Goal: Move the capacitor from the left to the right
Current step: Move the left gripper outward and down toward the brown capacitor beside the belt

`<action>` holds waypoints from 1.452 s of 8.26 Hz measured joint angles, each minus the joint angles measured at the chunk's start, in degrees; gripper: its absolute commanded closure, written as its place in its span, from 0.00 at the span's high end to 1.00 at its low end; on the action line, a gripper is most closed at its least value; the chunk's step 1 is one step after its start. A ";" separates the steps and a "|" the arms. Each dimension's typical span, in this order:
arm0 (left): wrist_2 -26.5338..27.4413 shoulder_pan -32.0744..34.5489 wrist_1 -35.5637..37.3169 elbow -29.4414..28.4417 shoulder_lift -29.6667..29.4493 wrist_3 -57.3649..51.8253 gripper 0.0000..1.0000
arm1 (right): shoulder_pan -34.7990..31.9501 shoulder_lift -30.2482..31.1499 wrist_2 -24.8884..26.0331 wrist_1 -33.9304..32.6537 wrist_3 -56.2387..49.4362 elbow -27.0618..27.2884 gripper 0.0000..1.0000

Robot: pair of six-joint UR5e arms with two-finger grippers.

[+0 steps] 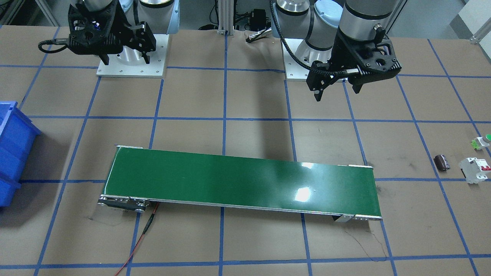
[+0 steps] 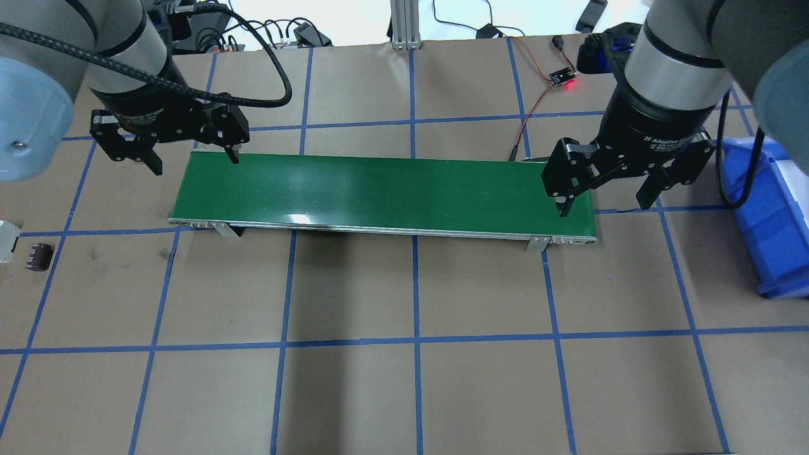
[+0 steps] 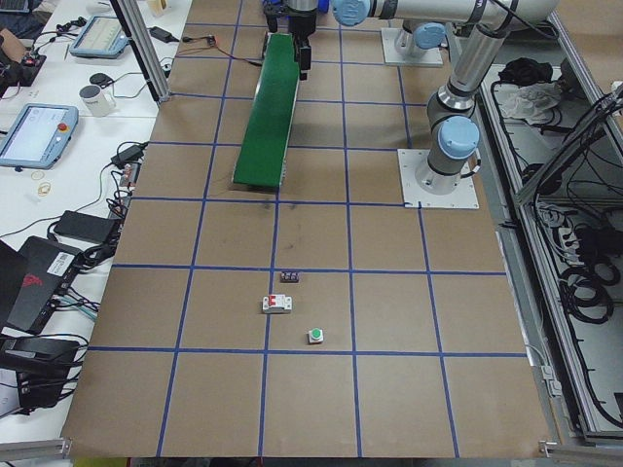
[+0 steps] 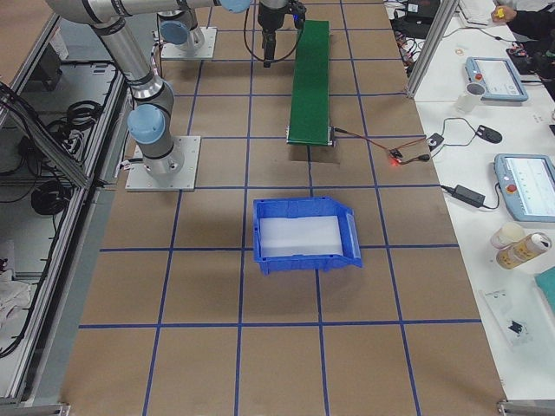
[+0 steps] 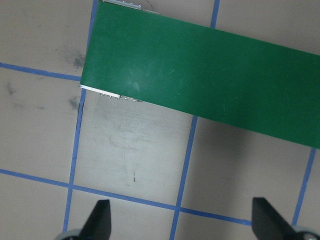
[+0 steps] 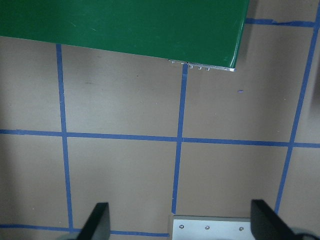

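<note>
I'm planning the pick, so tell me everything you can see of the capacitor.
The capacitor is a small stubby cylinder, dark maroon-black with lighter markings and a smooth-looking casing. It lies on its side on the brown table at the robot's left end, beyond the end of the green conveyor. It sits close beside the white circuit breaker, with a small gap between them. Only the table touches it.
</note>
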State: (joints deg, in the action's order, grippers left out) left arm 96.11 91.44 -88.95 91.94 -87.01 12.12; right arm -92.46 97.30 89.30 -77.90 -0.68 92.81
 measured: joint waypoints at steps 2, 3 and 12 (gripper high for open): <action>0.10 -0.40 0.04 -0.01 -0.09 -0.29 1.00 | 0.00 0.00 0.00 0.03 0.01 0.00 1.00; 0.13 -1.65 0.03 0.03 -0.21 -0.89 1.00 | 0.00 0.00 0.00 0.07 0.00 0.00 1.00; 0.74 -38.89 20.36 1.62 -16.40 -43.71 1.00 | 0.06 0.15 0.17 0.64 -0.18 0.00 1.00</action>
State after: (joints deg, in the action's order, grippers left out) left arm 96.85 52.55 -68.59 93.56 -103.41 -31.60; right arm -92.40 97.45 89.47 -77.26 -0.86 92.81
